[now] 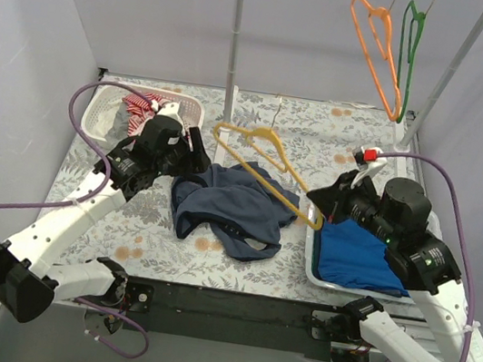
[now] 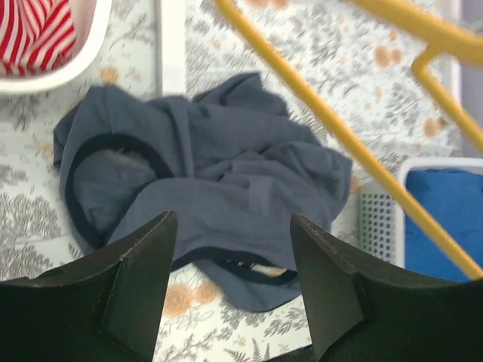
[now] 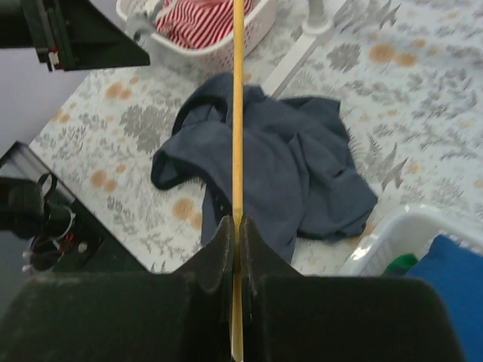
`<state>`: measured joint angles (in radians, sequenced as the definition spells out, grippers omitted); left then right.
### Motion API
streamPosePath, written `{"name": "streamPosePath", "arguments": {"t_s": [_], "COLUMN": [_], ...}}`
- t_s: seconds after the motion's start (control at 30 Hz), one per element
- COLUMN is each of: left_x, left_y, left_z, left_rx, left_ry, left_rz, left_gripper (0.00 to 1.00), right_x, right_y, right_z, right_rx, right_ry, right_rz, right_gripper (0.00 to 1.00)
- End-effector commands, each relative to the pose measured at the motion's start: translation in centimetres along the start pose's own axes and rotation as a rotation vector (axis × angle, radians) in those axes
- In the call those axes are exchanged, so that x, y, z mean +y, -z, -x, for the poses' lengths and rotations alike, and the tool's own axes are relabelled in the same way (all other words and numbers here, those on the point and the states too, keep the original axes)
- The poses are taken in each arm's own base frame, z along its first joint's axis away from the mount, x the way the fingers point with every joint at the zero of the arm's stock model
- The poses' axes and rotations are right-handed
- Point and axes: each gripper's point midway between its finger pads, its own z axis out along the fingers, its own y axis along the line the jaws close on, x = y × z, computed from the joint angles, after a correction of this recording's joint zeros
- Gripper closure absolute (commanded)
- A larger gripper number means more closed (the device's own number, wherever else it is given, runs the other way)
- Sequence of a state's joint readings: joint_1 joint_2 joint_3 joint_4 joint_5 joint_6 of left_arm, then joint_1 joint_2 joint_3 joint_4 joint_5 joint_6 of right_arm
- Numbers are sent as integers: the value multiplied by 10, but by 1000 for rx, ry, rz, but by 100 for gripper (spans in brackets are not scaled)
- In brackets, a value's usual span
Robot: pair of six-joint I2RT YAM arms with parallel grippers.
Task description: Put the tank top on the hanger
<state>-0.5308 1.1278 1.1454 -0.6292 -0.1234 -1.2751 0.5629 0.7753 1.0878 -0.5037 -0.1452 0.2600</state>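
The navy tank top [image 1: 230, 207] lies crumpled on the floral table in the middle; it also shows in the left wrist view [image 2: 219, 181] and the right wrist view [image 3: 279, 162]. The yellow hanger [image 1: 259, 154] is held above it, its bar running over the cloth. My right gripper [image 1: 317, 213] is shut on the hanger's bar [image 3: 238, 113] near its right end. My left gripper [image 1: 193, 148] is open and empty, hovering just left of and above the tank top, its fingers [image 2: 136, 279] apart over the garment's near hem.
A white basket [image 1: 106, 109] with a red-and-white striped cloth [image 1: 141, 105] stands back left. A white tray [image 1: 314, 257] with a bright blue folded cloth [image 1: 358, 255] sits at right. An orange hanger [image 1: 373, 46] and a green hanger [image 1: 410, 42] hang on the rack; its pole [image 1: 236, 42] stands behind.
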Motion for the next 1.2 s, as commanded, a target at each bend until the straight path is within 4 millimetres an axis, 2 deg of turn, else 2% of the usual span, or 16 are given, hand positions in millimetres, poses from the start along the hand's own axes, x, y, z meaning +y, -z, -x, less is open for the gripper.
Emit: {"name": "streamPosePath", "arguments": {"t_s": [0.0, 0.07, 0.13, 0.2, 0.23, 0.27, 0.4, 0.53, 0.57, 0.6, 0.67, 0.9, 1.17], "left_x": [39, 50, 67, 75, 84, 85, 81, 91, 100, 104, 112, 119, 120], "left_y": [6, 12, 13, 17, 15, 16, 14, 6, 4, 2, 0, -10, -23], "left_z": [-39, -47, -70, -84, -101, -110, -121, -142, -154, -157, -170, -184, -175], "left_rx": [67, 65, 101, 117, 149, 170, 179, 226, 242, 238, 249, 259, 211], "left_ry": [50, 89, 113, 165, 178, 195, 231, 284, 293, 307, 340, 354, 322], "left_rz": [109, 142, 191, 200, 218, 209, 194, 263, 291, 302, 329, 337, 338], "left_gripper": [41, 44, 45, 48, 50, 52, 57, 67, 69, 72, 73, 71, 69], "right_x": [22, 23, 26, 29, 32, 32, 33, 36, 37, 37, 38, 42, 51], "right_y": [15, 23, 28, 36, 40, 44, 54, 63, 65, 67, 70, 78, 81], "right_z": [-36, -49, -62, -69, -72, -75, -78, -78, -77, -79, -80, -87, -98], "right_rx": [74, 101, 133, 146, 147, 159, 168, 171, 169, 176, 176, 194, 231], "right_ry": [-56, -60, -66, -74, -76, -80, -80, -76, -75, -76, -74, -83, -96], "right_rz": [138, 147, 171, 188, 202, 202, 195, 202, 204, 204, 210, 231, 290], "right_gripper": [99, 99, 99, 99, 99, 99, 99, 99, 99, 99, 99, 99, 99]}}
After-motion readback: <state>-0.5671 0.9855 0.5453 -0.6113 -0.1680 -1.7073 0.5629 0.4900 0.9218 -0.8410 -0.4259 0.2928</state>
